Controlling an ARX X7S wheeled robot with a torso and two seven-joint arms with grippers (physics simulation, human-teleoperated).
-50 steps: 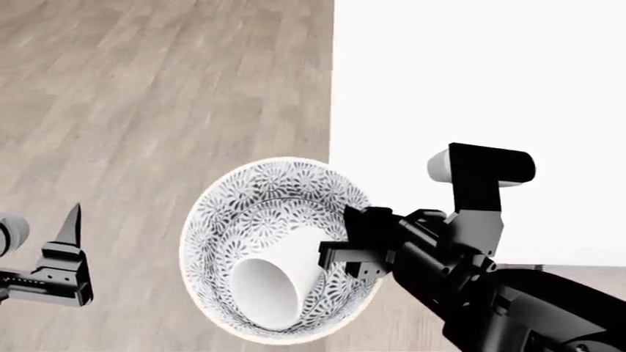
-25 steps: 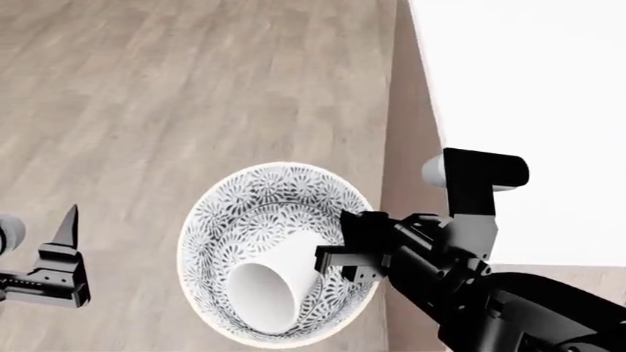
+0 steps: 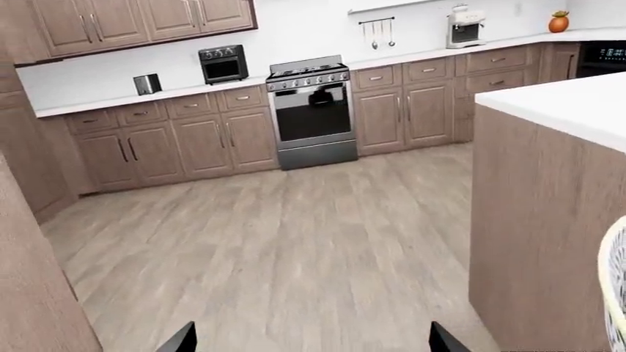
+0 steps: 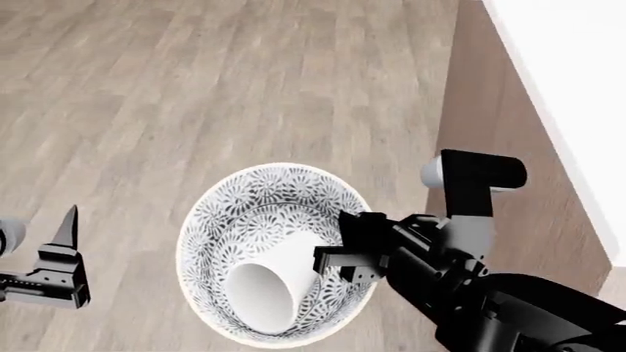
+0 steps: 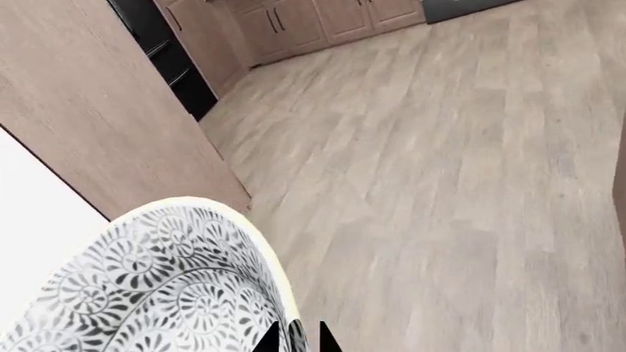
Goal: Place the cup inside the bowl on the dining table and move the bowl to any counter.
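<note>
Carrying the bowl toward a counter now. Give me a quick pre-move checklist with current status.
1. cup inside the bowl: ok, it lies on its side in it.
2. right gripper clamped on the bowl's rim: ok, fingers pinch the rim.
3. Bowl lifted off the dining table: ok, floor shows beneath it.
4. Bowl level: cannot tell.
5. left gripper free: ok, open and empty, apart from the bowl.
6. counter in sight: ok, left wrist view shows it across open floor.

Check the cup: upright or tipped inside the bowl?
Tipped. In the head view the cup lies on its side inside the bowl, its open mouth facing sideways rather than straight up.
</note>
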